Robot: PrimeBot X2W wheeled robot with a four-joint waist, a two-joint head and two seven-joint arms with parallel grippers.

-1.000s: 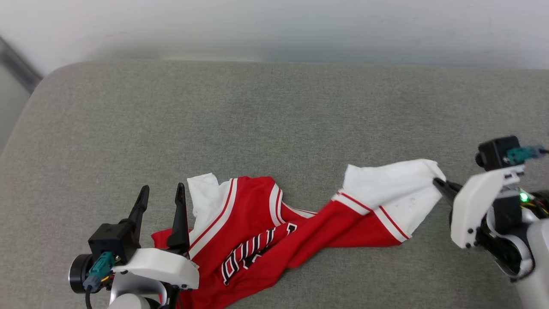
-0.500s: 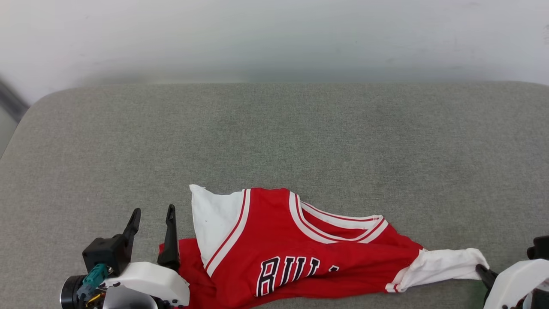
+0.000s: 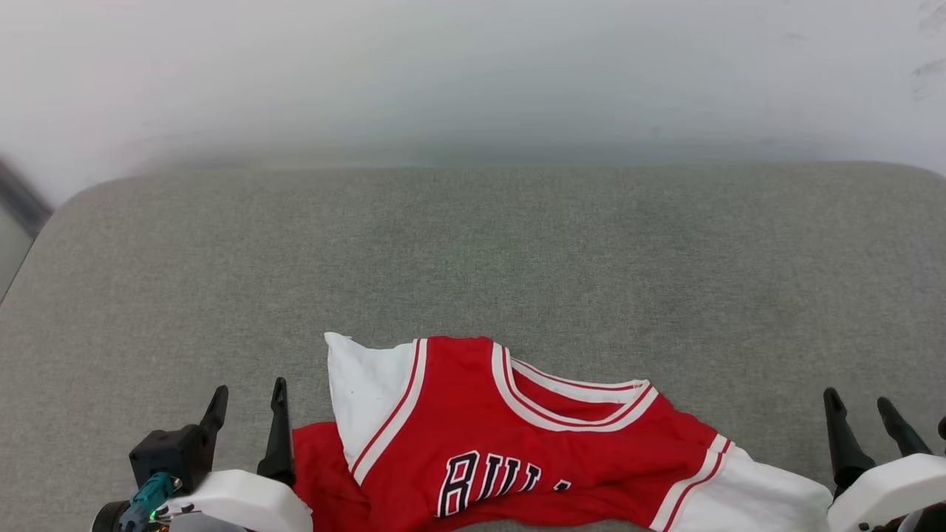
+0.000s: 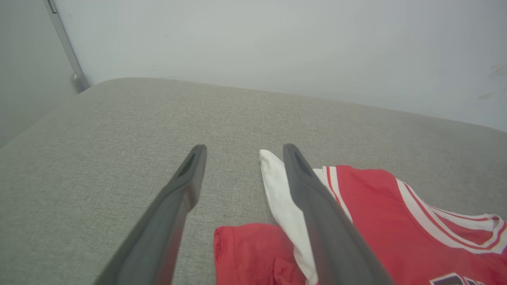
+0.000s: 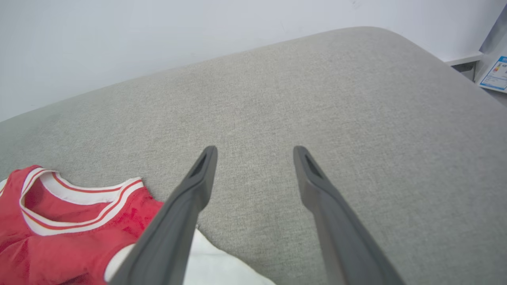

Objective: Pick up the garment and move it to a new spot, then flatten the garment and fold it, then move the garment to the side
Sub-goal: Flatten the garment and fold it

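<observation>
The red garment (image 3: 517,428) lies face up on the grey cushion (image 3: 473,258) at the near edge, collar toward the far side, black letters partly hidden by a fold. One white sleeve (image 3: 366,388) points up at the left; the other white sleeve (image 3: 746,502) lies flat at the lower right. My left gripper (image 3: 247,395) stands open just left of the garment (image 4: 376,221), empty. My right gripper (image 3: 861,403) is open beside the right sleeve (image 5: 214,269), holding nothing. In the right wrist view the collar (image 5: 75,202) lies left of the fingers.
A pale wall (image 3: 473,74) rises behind the cushion. A grey metal bar (image 4: 65,47) runs up at the far left. A white ledge with a blue-labelled sheet (image 5: 495,73) sits beyond the cushion's right corner. Bare cushion stretches beyond the garment.
The right gripper let go of the white sleeve, which now lies flat, and stands open. The garment got pulled out wider. The head camera tilted, shifting the whole picture.
</observation>
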